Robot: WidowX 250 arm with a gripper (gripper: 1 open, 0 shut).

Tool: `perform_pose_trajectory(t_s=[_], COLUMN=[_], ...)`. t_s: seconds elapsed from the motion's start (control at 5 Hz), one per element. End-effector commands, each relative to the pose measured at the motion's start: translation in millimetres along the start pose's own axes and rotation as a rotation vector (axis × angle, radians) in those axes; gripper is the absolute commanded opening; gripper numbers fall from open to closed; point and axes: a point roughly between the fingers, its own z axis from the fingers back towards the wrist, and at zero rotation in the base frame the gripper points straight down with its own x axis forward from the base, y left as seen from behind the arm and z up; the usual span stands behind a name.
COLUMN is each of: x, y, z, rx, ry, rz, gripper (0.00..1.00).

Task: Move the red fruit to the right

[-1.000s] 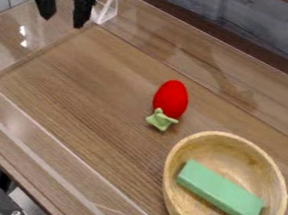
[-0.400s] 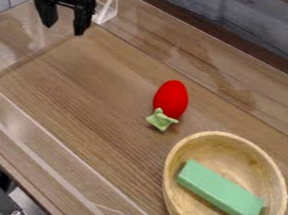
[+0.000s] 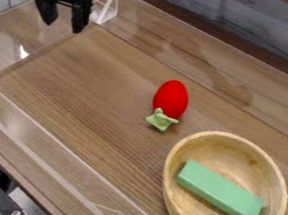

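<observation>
The black gripper (image 3: 63, 16) is hanging at the far left corner of the wooden table (image 3: 80, 101), pointing down. Its two fingers are spread wide apart and holding nothing. The red fruit (image 3: 172, 97) is lying well apart from it, near the middle, just beside the wooden bowl (image 3: 198, 149) holding a green block (image 3: 221, 193).

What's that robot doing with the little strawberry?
Nothing yet. The gripper hangs open at the far left corner of the table, holding nothing. The red fruit lies alone in the middle, leafy cap towards the camera, well away from the gripper. Nearer the camera, to the right, a wooden bowl holds a green block. The fruit has not been picked up.
</observation>
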Motion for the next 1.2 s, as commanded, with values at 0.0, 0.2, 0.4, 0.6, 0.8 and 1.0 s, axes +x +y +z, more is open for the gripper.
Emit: perform_pose_trajectory(t_s=[0.0, 0.2, 0.4, 0.6, 0.8, 1.0], x=[16.1, 18.6, 22.2, 25.5, 17.3, 7.6], y=[8, 8, 6, 3, -6, -30], z=[15.6, 10.3, 13.4, 17.1, 11.6, 11.7], rx=[0.028, 0.028, 0.033, 0.039, 0.02, -0.015], ry=[-0.084, -0.094, -0.103, -0.111, -0.088, -0.076], rz=[0.021, 0.038, 0.091, 0.14, 0.021, -0.126], gripper=[1.0, 1.0, 1.0, 1.0, 1.0, 1.0])
